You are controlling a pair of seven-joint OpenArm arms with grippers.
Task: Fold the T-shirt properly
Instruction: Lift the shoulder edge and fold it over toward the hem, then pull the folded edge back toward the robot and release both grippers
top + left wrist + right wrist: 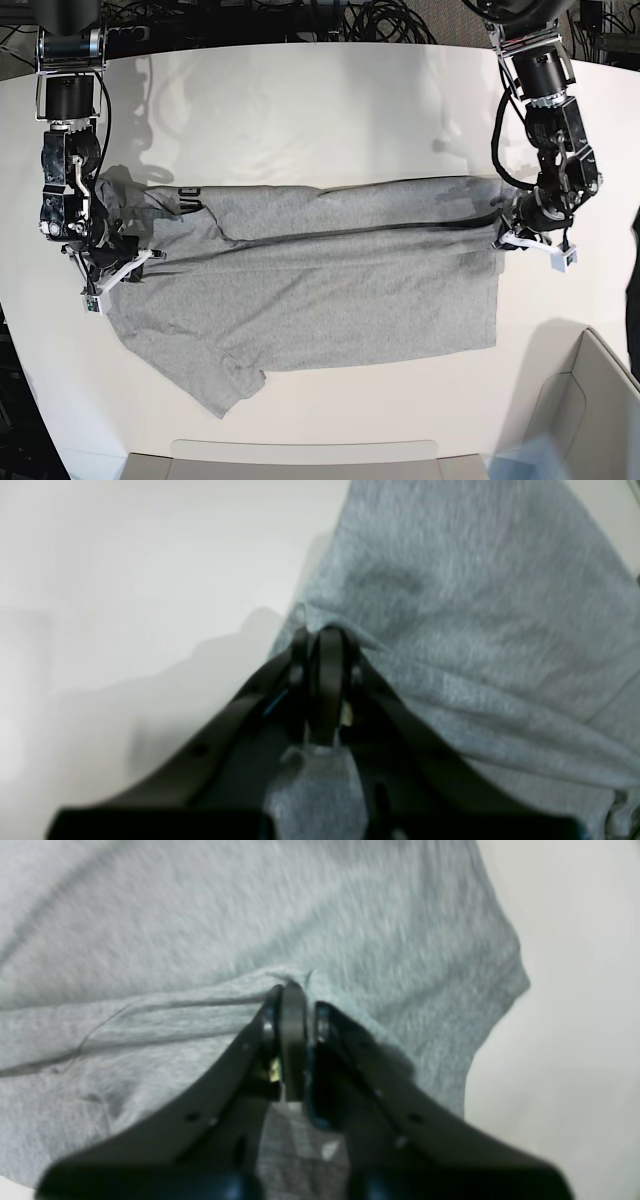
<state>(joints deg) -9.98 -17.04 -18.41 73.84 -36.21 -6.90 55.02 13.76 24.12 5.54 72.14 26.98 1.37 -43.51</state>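
Observation:
The heather light-grey T-shirt lies spread across the white table, its far edge folded toward the middle, with a bit of black lettering showing at the left. My left gripper is shut on the shirt's left edge; the left wrist view shows its fingertips pinching the fabric. My right gripper is shut on the shirt's right edge; the right wrist view shows its fingertips closed on a fold of the shirt.
The white table extends behind the shirt. Black cables run along the far edge. A light bin stands at the front right and a tray rim at the front.

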